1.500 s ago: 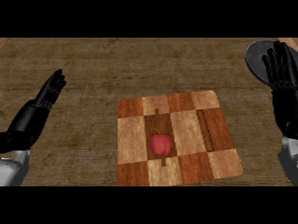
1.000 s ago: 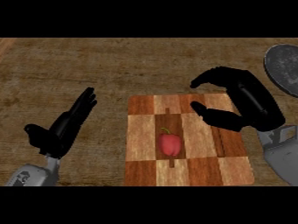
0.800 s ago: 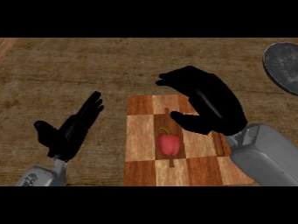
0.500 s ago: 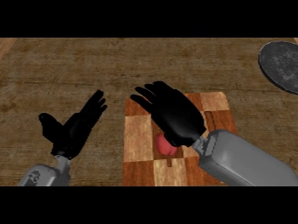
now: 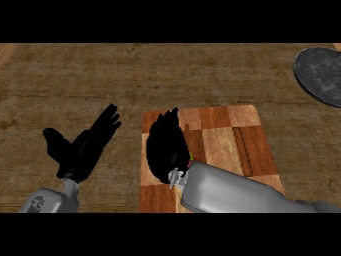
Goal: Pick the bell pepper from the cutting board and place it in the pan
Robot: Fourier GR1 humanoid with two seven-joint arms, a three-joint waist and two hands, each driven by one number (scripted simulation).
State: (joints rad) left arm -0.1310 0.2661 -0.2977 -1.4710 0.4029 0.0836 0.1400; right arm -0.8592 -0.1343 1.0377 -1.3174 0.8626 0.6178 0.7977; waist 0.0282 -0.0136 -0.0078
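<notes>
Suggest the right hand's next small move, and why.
Probably curl the right hand round the bell pepper. The hand lies over the cutting board's left side, hiding the pepper, and its fingers look straight, so nothing is grasped yet. The pan sits at the upper right.

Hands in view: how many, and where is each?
2. The left hand is over the counter, left of the cutting board; the right hand is over the board's left side.

No readable text, no labels, no brands, no numbers, no signs on anything in the head view
</notes>
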